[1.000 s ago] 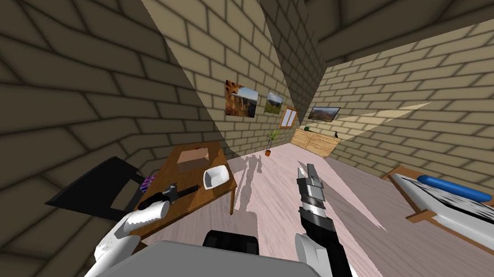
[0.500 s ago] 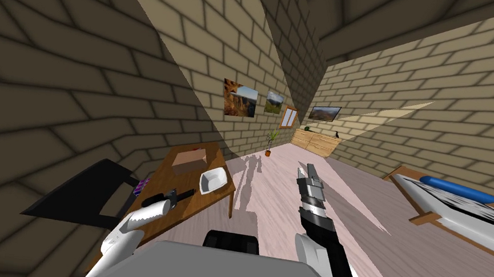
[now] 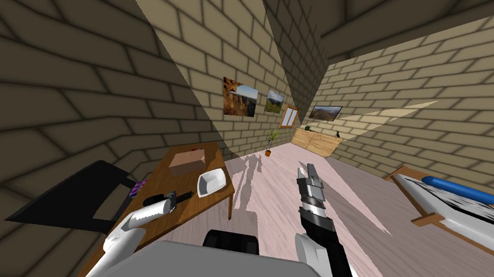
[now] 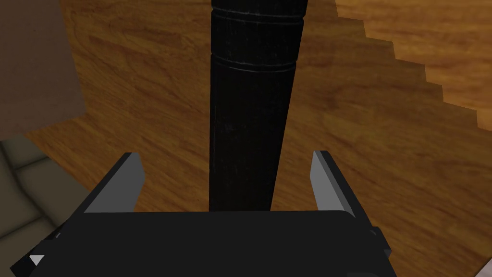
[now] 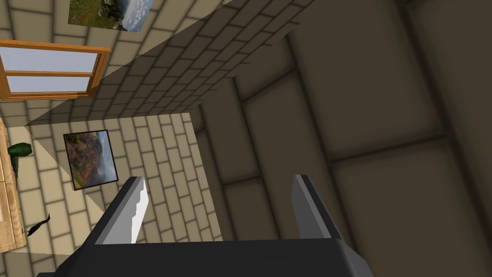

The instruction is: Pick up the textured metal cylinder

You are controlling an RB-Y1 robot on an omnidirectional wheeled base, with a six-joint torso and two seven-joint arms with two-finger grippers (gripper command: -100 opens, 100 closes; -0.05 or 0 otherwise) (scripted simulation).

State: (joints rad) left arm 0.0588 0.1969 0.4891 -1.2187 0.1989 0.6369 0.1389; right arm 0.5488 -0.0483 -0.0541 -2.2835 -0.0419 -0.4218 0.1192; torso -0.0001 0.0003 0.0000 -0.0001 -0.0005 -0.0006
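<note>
A black chair (image 3: 82,197) stands off the left side of the wooden surface (image 3: 184,179), and a small purple thing (image 3: 137,187) lies at that same left edge. On the surface, towards its near end, lies the cylinder (image 4: 250,96): black, with fine rings cut round it part way along, its length running across in front of the robot. The left gripper (image 4: 227,155) hangs low over it, fingers (image 4: 127,182) spread wide on either side with wood showing between each blade and the cylinder, so nothing is clamped. From that hand's camera the dark shaft passes straight up the middle of the gap and under the gripper's body. Farther along the surface, past the cylinder, sits a shallow brown box (image 3: 187,159), and to the right of the cylinder, near the surface's right edge, a white bowl (image 3: 211,181). Part of the wood is in shadow, with a lit band beyond the cylinder's right end. Well to the right of the surface, out over the pale floor (image 3: 267,205), the right gripper (image 3: 304,171) is held up at the end of a raised forearm, its two blades parted and gripping nothing. Farther right again, across the room from the surface, is a bed (image 3: 461,222) with a blue roll (image 3: 458,189) on it.
</note>
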